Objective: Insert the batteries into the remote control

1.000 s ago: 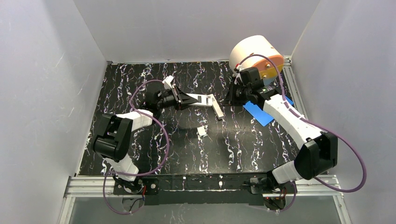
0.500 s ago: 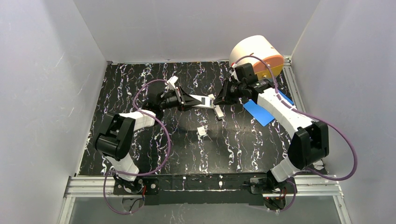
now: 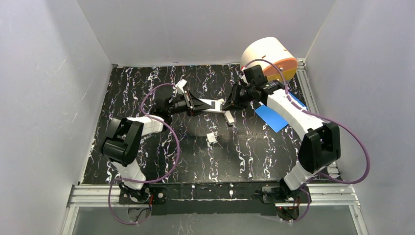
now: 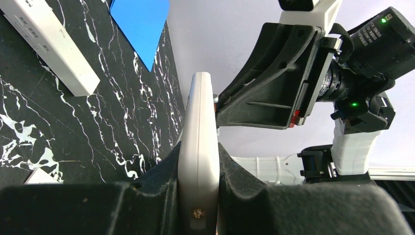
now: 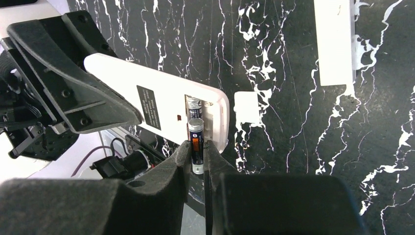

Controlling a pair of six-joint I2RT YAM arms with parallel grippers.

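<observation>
My left gripper (image 3: 199,104) is shut on the remote control (image 3: 214,105), a long white bar held off the table with its open battery bay facing the right arm. In the left wrist view the remote (image 4: 198,132) stands edge-on between the pads. My right gripper (image 3: 226,104) is shut on a black battery (image 5: 196,142) with an orange band, its top end at the mouth of the bay in the remote (image 5: 161,93). Another battery (image 5: 194,104) lies inside the bay. The right gripper (image 5: 196,149) sits at the remote's free end.
A white box (image 3: 228,116) lies on the black marbled table just below the grippers. A small white cover piece (image 3: 212,137) lies nearer the front. A blue card (image 3: 270,117) lies right of centre, and a white and orange drum (image 3: 268,56) stands at the back right.
My right gripper has moved slightly left with the battery, to the remote's free end. My left gripper has shifted slightly right with the remote.
</observation>
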